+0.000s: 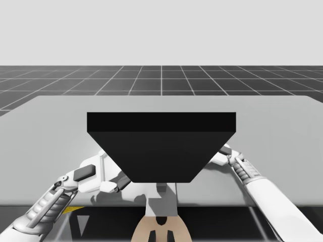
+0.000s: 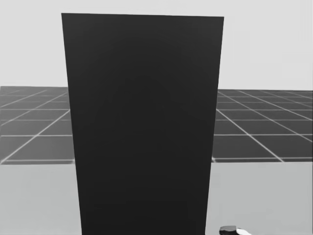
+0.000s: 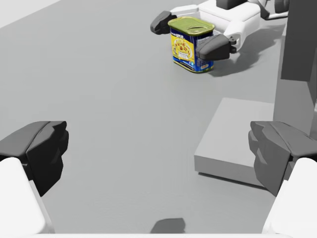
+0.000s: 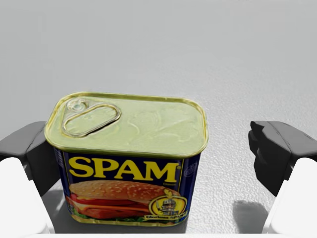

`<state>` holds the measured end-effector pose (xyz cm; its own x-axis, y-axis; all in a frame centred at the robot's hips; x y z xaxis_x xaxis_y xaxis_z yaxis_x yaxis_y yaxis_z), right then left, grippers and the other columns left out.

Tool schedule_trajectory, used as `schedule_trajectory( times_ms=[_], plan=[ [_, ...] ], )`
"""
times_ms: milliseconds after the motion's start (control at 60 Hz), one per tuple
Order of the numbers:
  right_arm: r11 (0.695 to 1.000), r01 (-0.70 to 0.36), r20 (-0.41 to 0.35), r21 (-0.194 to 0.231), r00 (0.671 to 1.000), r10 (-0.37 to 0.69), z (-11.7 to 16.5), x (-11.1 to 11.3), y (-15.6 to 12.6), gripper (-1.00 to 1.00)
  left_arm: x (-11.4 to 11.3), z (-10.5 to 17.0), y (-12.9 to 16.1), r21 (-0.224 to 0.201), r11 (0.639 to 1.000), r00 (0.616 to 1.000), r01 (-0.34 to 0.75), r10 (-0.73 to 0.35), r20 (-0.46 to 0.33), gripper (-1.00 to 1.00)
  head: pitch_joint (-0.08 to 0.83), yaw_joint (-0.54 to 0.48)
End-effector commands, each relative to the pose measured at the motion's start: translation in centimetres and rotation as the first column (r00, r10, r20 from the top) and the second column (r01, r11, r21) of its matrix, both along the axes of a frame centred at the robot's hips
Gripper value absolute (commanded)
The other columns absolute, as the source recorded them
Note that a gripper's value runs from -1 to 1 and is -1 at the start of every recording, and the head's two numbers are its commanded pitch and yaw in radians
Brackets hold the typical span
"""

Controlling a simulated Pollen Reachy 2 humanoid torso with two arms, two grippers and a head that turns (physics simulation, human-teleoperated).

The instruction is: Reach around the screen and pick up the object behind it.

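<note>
A yellow-and-blue rectangular can [image 4: 126, 148] with a pull-tab lid stands upright on the grey table. My right gripper [image 4: 156, 153] is open around it. One finger is close against the can's side and the other stands well clear. From the left wrist view the same can [image 3: 190, 42] sits far ahead, with my right gripper [image 3: 188, 34] straddling it. My left gripper [image 3: 157, 153] is open over bare table with nothing in it. The black screen [image 1: 161, 146] hides the can in the high view, and my left gripper [image 1: 115, 184] sits at its near left corner.
The screen stands on a light grey base block [image 3: 233, 134], just ahead of my left gripper's finger on that side, with the dark panel [image 3: 297, 44] rising above it. In the head view the screen [image 2: 144, 127] blocks the middle. The table [image 1: 50, 126] stretches wide on both sides.
</note>
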<state>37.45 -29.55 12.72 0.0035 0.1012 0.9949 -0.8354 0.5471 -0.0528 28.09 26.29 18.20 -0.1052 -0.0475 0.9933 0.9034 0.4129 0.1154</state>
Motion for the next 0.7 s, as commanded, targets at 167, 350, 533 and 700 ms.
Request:
schedule_trajectory(
  times_ms=[167, 350, 533, 700],
  plan=[
    [0.999, 0.046, 0.076, 0.022, 0.996, -0.048, -1.9, 0.2, 1.7, 1.0, -0.1, -0.1, 0.0, 0.011, 1.0, 1.0, -0.001, 0.0, 0.013, -1.0, 0.107, -0.05],
    [0.999, 0.046, 0.08, 0.025, 0.996, -0.047, -1.6, -0.4, 1.1, 1.0, -0.1, -0.1, -0.1, 0.018, 1.0, 1.0, -0.005, 0.004, 0.019, -1.0, 0.103, -0.05],
    [0.996, 0.089, 0.11, 0.027, 0.99, -0.091, -0.1, -2.1, -2.4, 1.0, 0.0, -0.1, 0.0, 0.016, 1.0, 1.0, -0.01, 0.009, 0.02, -1.0, 0.107, -0.05],
    [0.983, 0.179, 0.131, 0.037, 0.974, -0.183, 1.0, -4.2, -7.5, 1.0, 0.0, -0.1, 0.0, 0.019, 1.0, 1.0, -0.012, 0.012, 0.021, -1.0, 0.104, -0.05]
  ],
)
